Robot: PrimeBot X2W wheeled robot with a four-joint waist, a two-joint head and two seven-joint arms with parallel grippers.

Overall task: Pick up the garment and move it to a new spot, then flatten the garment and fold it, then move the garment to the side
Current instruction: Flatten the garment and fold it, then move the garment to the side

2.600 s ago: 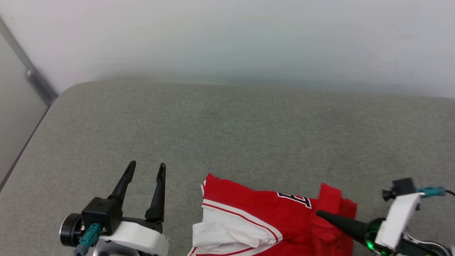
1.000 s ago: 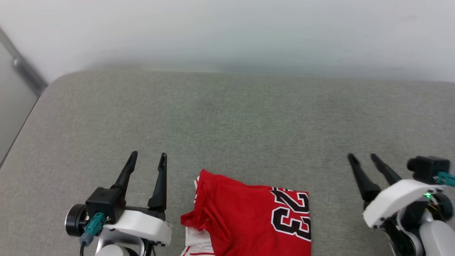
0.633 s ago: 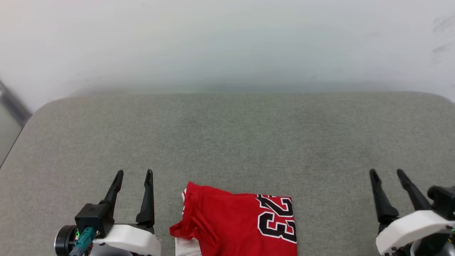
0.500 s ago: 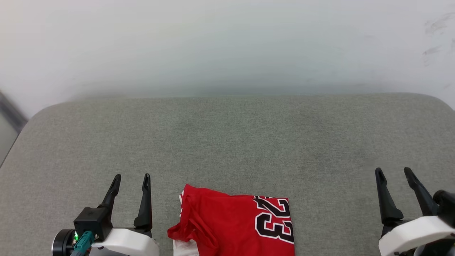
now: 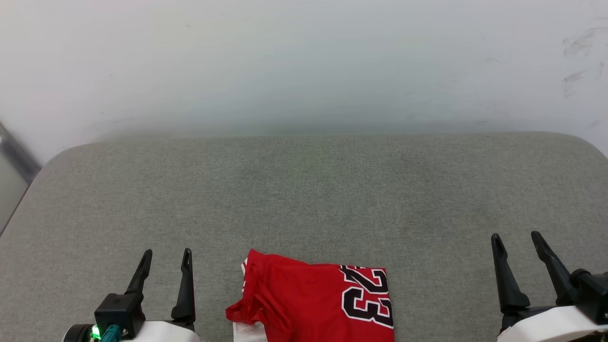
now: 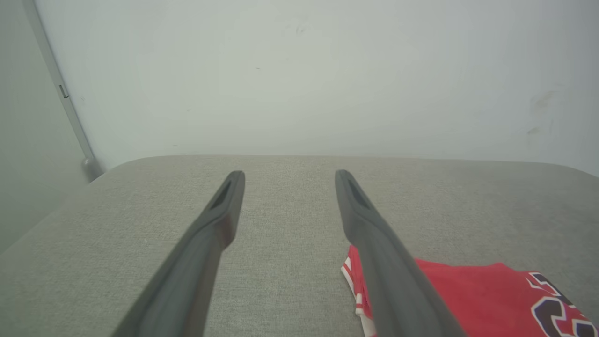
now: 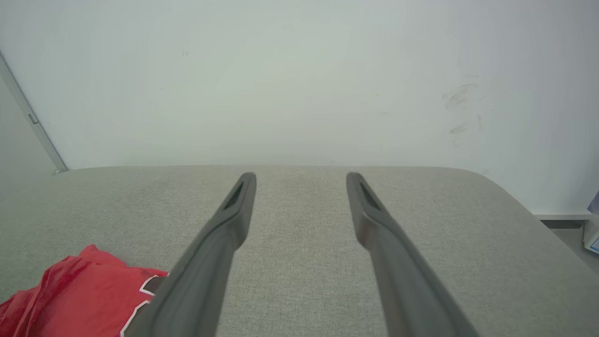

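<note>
Between left gripper (image 5: 167, 251) and right gripper (image 5: 515, 235), folded garment (image 5: 313, 304) on grey cushion (image 5: 304, 190).

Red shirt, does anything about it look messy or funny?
A little. The red shirt is bunched at its left edge into a crumpled flap, and white fabric pokes out beneath it. The rest lies flat on the gray cushion.
</note>
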